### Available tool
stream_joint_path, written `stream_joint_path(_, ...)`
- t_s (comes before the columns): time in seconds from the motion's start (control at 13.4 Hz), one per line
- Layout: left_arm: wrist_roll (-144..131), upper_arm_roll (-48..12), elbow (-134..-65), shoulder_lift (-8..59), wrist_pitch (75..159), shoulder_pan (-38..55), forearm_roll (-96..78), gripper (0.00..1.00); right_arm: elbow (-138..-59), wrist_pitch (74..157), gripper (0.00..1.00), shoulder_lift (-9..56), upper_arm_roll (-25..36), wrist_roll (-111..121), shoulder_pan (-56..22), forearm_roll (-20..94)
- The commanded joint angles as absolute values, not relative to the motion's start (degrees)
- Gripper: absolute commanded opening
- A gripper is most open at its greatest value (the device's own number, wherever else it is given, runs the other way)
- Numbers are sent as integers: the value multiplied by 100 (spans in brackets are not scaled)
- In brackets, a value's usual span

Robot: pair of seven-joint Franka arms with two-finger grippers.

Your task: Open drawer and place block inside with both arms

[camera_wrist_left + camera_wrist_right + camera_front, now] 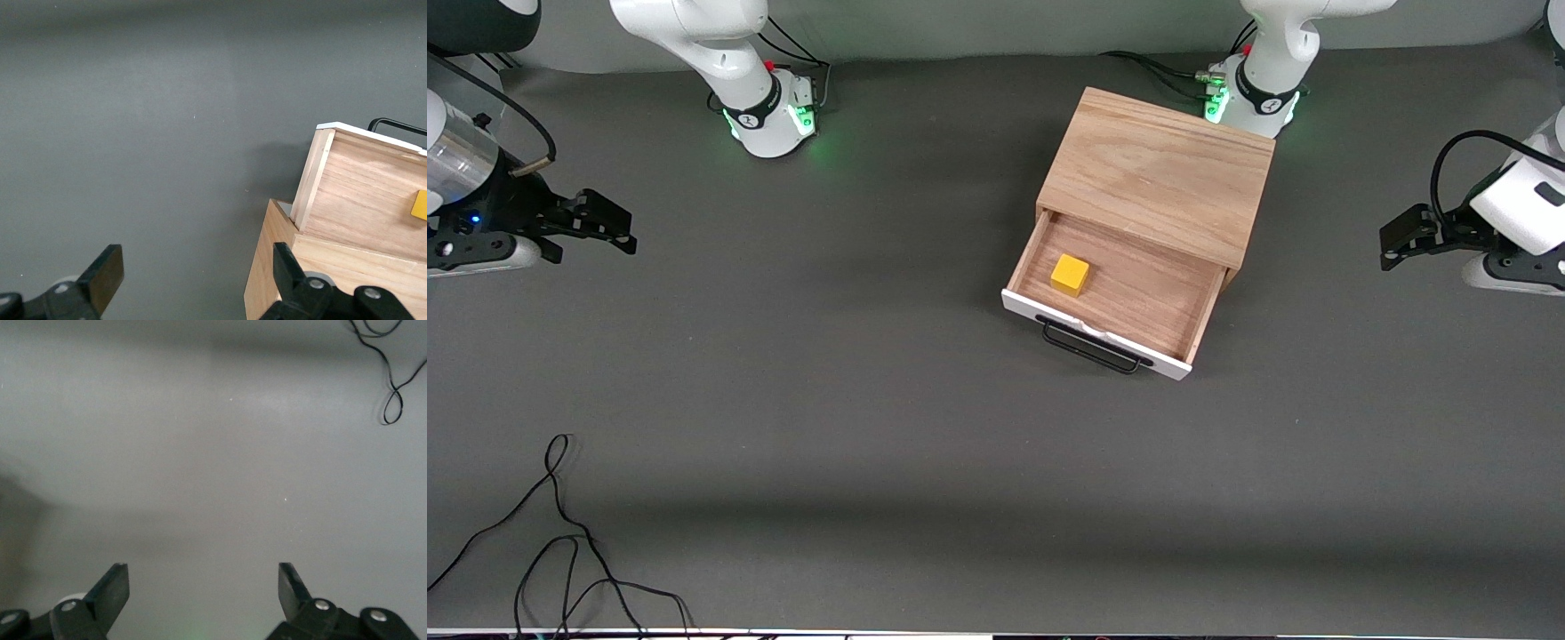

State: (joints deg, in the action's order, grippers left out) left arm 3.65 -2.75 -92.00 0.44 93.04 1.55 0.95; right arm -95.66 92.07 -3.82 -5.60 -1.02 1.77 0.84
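Resting in the open drawer [1129,293], the block [1070,275] needs nothing more, so the left gripper [1398,242] and right gripper [609,229], both spread and empty, should hold well clear at the table's ends.
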Motion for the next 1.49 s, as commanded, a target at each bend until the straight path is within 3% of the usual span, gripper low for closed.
stream_joint_path(0.0,413,-264,-9123,44,9316,211,176,100,-9380,9343,99,-309,-457,-290,88,-17)
stream_joint_path(0.15,404,-264,-9132,44,9308,211,176,100,-9063,9343,99,-115,-457,-316,70,-26)
stream_joint_path(1.41,404,-255,-9123,79,9290,176,184,100,-9071,9035,99,-9,-439,-352,62,-9)
